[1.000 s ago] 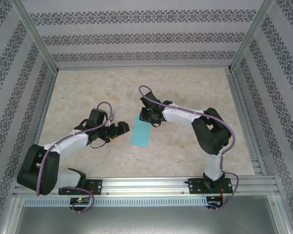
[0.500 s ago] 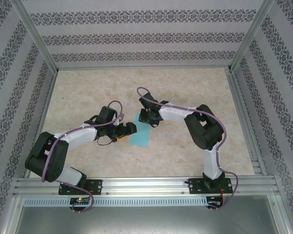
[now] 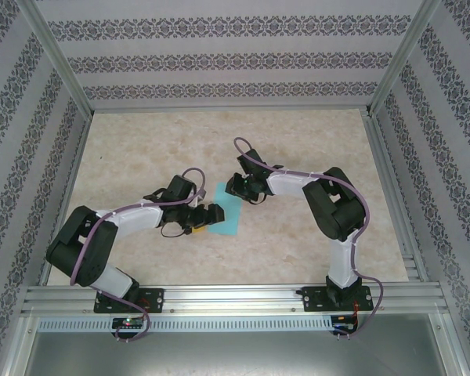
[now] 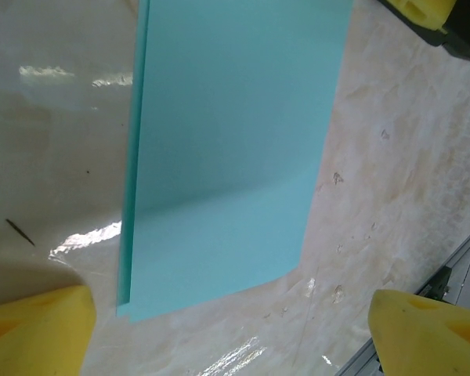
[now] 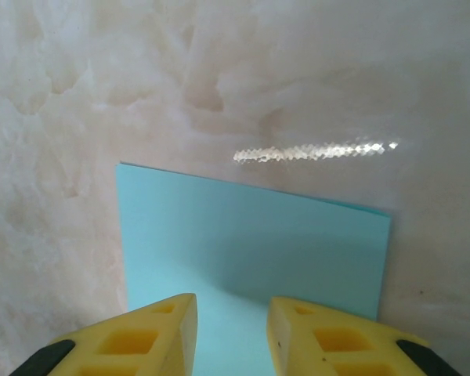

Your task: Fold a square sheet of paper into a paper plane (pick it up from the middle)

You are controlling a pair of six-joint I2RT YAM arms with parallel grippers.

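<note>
When setting up the next fold, start from the square sheet of paper (image 3: pixel 229 211): already doubled into a long rectangle, lying flat on the table (image 3: pixel 141 149) at mid-scene between the two arms, with stacked edges showing along one long side in the left wrist view. Note the left gripper (image 3: pixel 211 215) at the sheet's near-left part, jaws spread wide and holding nothing, yellow pads low on either side of the sheet's near end. Note the right gripper (image 3: pixel 241 188) over the far end, pads narrowly parted with no paper caught between them; cannot tell whether touching the sheet or hovering just above. Judging from this, pin the far end first with the right pads to stop any sliding on the glossy marble top. Then lower the left jaws shallow enough to slip one pad under the near corner, taking both layers or one on purpose, never by accident. Close gently to avoid buckling such thin paper. Line up edges before pressing, and run any crease from the pinned far end towards the near end.
</note>
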